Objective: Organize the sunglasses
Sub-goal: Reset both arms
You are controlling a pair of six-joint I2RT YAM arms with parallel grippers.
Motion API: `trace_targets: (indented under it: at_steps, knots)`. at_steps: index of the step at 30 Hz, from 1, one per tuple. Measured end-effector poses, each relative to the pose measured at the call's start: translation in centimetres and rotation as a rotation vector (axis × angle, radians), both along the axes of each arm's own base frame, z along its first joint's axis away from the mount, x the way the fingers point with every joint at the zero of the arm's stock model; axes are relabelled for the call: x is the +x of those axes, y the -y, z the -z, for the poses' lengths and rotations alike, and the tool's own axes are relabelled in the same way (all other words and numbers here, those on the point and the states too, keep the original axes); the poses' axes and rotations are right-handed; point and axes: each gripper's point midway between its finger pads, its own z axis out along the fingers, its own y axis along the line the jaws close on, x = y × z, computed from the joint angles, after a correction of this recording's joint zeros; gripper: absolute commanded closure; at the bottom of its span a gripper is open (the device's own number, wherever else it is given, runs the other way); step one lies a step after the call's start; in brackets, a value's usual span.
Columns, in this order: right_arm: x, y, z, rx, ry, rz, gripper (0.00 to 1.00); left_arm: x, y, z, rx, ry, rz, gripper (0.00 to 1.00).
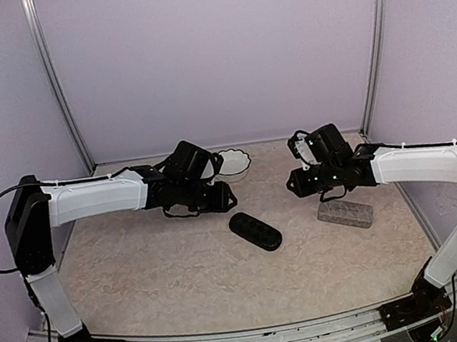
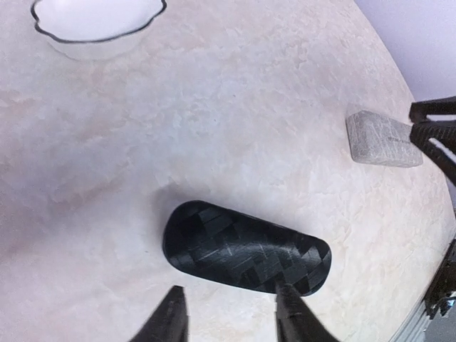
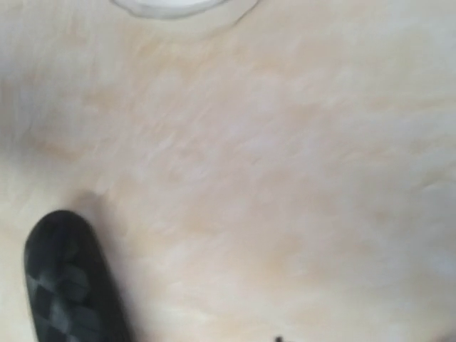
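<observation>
The left jaws point(image 2: 229, 303) stand partly open and hold nothing, low over the table point(image 2: 235, 121) just beside the black case point(image 2: 246, 249), which lies shut at lower centre of the left wrist view. The right jaws point(image 1: 296, 183) hang at centre right of the top view. Their fingers barely show in the blurred right wrist view, so I cannot tell whether they are apart or closed.

Below them, at right centre, lies the grey speckled case point(image 1: 345, 213), also shut. A white scalloped bowl point(image 1: 233, 164) sits at upper centre. A thin dark loop point(image 1: 182, 213) hangs under the left arm; it is part of the arm itself.

The sunglasses cannot be made out with certainty anywhere, and the pale pair shows in no view. With both cases shut, they are probably put away and little is left.

Count: one black case, one grey case, one bowl, no certain sunglasses.
</observation>
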Motion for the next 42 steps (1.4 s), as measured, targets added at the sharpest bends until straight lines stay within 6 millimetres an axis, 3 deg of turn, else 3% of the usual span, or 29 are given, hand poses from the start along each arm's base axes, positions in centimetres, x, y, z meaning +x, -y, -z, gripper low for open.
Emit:
trace_targets:
  at_steps: [2, 5, 8, 10, 15, 18, 20, 23, 28, 34, 38, 42]
  knots:
    - [0.2, 1.6, -1.3, 0.006, 0.047, 0.025, 0.52, 0.3, -1.1, -1.2, 0.001, 0.021, -0.029, 0.41]
    - [0.6, 4.6, -3.3, 0.014, 0.114, 0.078, 0.23, 1.1, -3.3, -3.1, 0.004, 0.055, -0.085, 0.25]
    - [0.8, 7.5, -5.1, 0.018, 0.185, 0.131, 0.08, 1.7, -5.7, -5.3, 0.007, 0.099, -0.145, 0.04]
    - [0.8, 9.2, -6.1, 0.017, 0.225, 0.162, 0.00, 2.0, -7.7, -7.1, 0.008, 0.138, -0.187, 0.01]
    - [0.6, 14.5, -9.3, 0.015, 0.362, 0.294, 0.00, 1.9, -12.4, -11.5, -0.010, 0.242, -0.295, 0.01]
    - [0.0, 16.9, -9.9, -0.014, 0.444, 0.348, 0.00, 1.3, -15.4, -13.8, -0.024, 0.303, -0.354, 0.01]
    - [-0.4, 18.0, -9.7, -0.046, 0.503, 0.375, 0.00, 0.9, -17.6, -15.1, -0.028, 0.346, -0.398, 0.01]
    - [-1.4, 19.5, -7.2, -0.133, 0.569, 0.399, 0.00, 0.4, -20.8, -16.5, -0.034, 0.410, -0.460, 0.01]
    - [-1.8, 21.4, -2.8, -0.265, 0.600, 0.401, 0.00, -0.6, -24.4, -16.1, -0.006, 0.537, -0.503, 0.01]
    - [-0.2, 23.3, -1.6, -0.308, 0.654, 0.450, 0.00, -1.7, -27.0, -12.4, 0.100, 0.694, -0.516, 0.01]
    - [0.1, 24.5, 0.3, -0.326, 0.658, 0.473, 0.00, -1.4, -29.2, -9.2, 0.200, 0.732, -0.543, 0.01]
    - [0.5, 24.9, 1.2, -0.311, 0.675, 0.469, 0.00, 0.2, -32.0, -8.9, 0.229, 0.743, -0.624, 0.01]
